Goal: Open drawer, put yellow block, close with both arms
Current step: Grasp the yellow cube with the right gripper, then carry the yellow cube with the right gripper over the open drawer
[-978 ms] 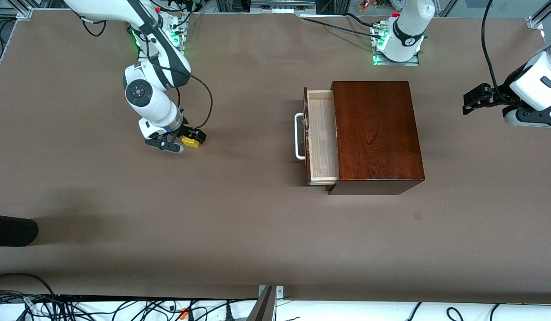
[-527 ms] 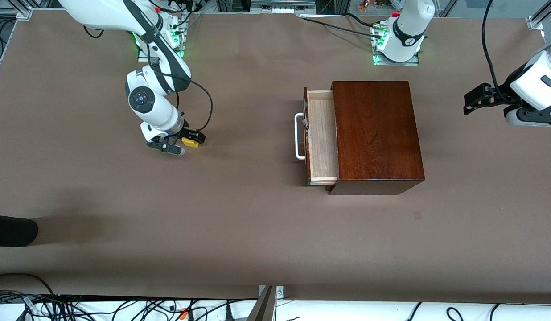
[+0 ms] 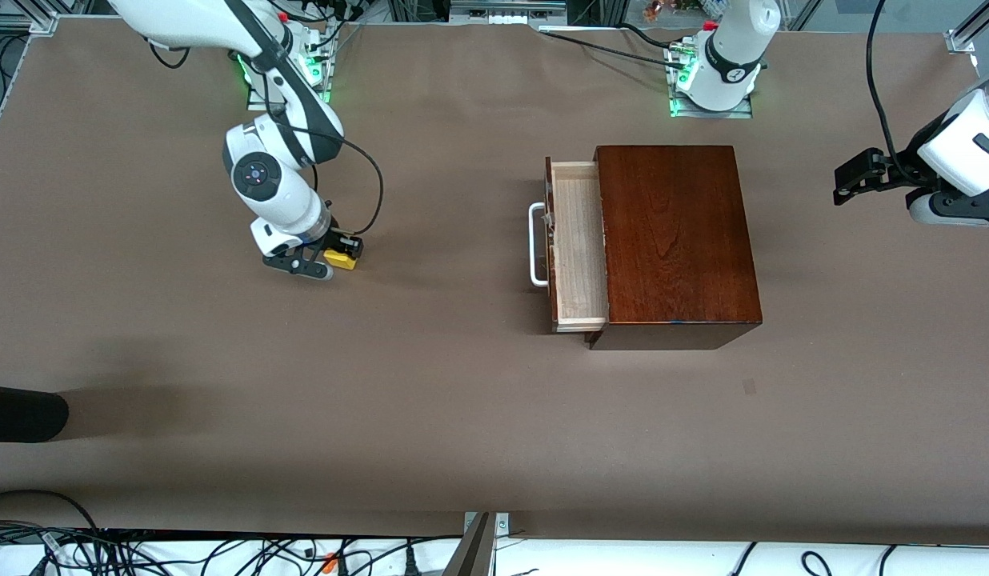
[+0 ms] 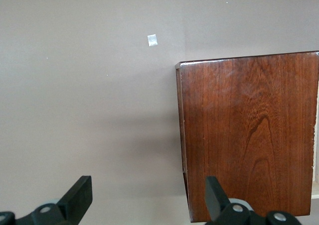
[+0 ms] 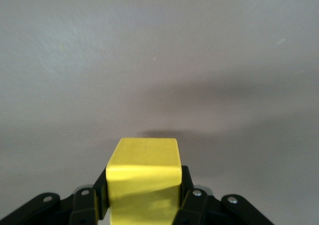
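Brown table covering (image 3: 430,416) runs under everything you see. Your yellow block (image 3: 340,258) sits toward the right arm's end, well apart from the drawer (image 3: 578,248), and the right gripper (image 3: 326,261) is clenched on it, a finger (image 5: 192,197) pressed to each side, ready, I judge, for the lift. That drawer stands pulled out of the dark wooden box (image 3: 674,240), handle (image 3: 535,244) facing the block, so the tray is free to receive it. Your left gripper (image 4: 147,200) waits spread wide in the air beside the box, probably kept for the closing push.
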Controlling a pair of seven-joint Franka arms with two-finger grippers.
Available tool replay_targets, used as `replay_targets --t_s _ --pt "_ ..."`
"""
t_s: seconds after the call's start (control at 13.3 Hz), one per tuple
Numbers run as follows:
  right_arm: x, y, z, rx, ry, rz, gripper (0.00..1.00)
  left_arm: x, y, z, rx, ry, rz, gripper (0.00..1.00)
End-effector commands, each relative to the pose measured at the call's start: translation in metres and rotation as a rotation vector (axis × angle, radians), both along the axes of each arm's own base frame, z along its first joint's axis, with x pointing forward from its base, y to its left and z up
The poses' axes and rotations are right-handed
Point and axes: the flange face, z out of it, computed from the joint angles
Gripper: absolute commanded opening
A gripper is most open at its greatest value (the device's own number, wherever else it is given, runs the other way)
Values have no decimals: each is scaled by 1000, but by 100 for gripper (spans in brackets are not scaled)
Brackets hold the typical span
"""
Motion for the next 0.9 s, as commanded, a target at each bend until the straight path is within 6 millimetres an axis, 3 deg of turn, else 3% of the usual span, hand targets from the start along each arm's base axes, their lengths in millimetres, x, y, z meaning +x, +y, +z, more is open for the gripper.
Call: replay_targets --t_s 0.0,0.23,0.38,0.53,0.83 --pt "27 6 102 -79 24 8 0 -6 2 5 17 -13 -18 100" --pt "40 32 198 -84 81 34 0 -6 2 5 17 -14 -19 100" --pt "29 71 248 -29 85 6 0 -7 2 5 17 -13 -19 100" --pt "18 108 277 25 68 -120 0 -7 2 5 17 -11 -19 100" --pt "-27 212 279 41 108 -469 0 -8 2 5 17 -2 -21 100"
